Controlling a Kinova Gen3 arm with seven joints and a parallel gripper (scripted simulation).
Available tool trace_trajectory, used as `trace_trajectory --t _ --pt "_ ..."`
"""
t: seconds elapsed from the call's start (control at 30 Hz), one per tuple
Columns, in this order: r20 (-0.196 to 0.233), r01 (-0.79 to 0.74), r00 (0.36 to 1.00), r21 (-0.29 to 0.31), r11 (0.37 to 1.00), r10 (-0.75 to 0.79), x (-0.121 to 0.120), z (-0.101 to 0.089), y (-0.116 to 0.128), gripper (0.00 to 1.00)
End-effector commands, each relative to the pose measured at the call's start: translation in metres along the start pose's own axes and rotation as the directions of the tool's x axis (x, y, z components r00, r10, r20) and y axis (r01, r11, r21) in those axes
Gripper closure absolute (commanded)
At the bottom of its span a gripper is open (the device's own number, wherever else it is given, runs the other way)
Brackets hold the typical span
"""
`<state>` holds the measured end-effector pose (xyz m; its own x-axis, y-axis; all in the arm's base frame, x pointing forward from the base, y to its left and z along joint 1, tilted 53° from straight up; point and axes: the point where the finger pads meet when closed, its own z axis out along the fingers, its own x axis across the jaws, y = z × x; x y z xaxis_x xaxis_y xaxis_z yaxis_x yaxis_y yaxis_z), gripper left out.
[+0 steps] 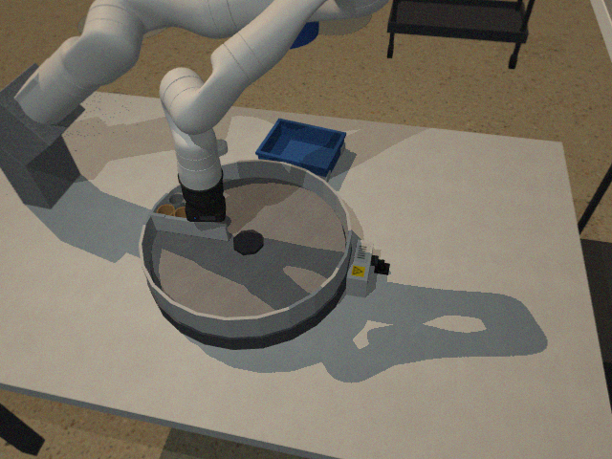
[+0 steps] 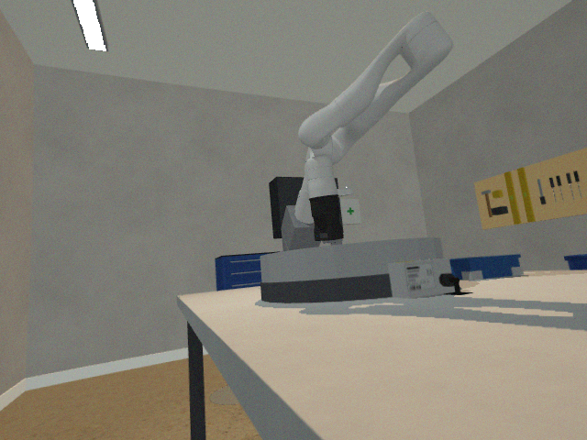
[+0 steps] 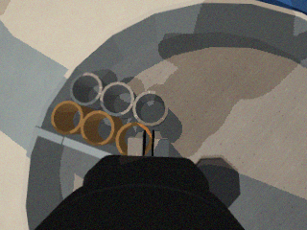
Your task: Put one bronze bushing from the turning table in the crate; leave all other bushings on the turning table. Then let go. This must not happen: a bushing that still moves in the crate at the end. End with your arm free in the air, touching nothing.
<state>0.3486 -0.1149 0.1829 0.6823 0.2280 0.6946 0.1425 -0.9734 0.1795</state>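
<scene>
On the table [image 1: 445, 207] we see the round turning table [image 1: 256, 320] with its grey rim, a dark hub [image 1: 248, 242] at its middle, and a small control box [image 1: 360, 276] on its side. Behind it, just beside the rim, sits the blue crate [image 1: 300, 145], nothing visible in it. We see the white arm [image 1: 197, 108] reach straight down into the far-left part of the turning table, next to a grey divider wall [image 1: 190, 228]. From the wrist view we count six bushings packed together: three grey ones [image 3: 116, 98] in one row, three bronze ones in the nearer row. The pincer [image 3: 144, 144] is closed on the wall of the nearest bronze bushing [image 3: 124, 131], with the two other bronze bushings [image 3: 82, 123] alongside it.
</scene>
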Motion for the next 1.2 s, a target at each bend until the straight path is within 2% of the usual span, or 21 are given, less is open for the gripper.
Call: trace_trajectory --t 0.0,0.27,0.3,0.43,0.83,0.87,1.17 --pt "-0.092 -0.010 0.996 -0.118 0.993 -0.001 0.000 0.000 0.000 1.00" --pt "-0.092 -0.010 0.996 -0.118 0.993 -0.001 0.000 0.000 0.000 1.00" --pt "-0.001 0.001 1.000 -0.008 1.000 -0.001 0.001 -0.002 0.000 1.00" --pt "-0.014 0.000 1.000 -0.023 1.000 -0.001 0.000 -0.008 -0.001 1.00" --pt "-0.014 0.000 1.000 -0.023 1.000 -0.001 0.000 -0.008 -0.001 1.00" --pt "-0.001 0.002 1.000 -0.007 1.000 -0.002 0.000 -0.009 -0.001 1.00" --pt "-0.013 0.001 1.000 -0.022 1.000 -0.001 0.000 -0.015 -0.001 1.00"
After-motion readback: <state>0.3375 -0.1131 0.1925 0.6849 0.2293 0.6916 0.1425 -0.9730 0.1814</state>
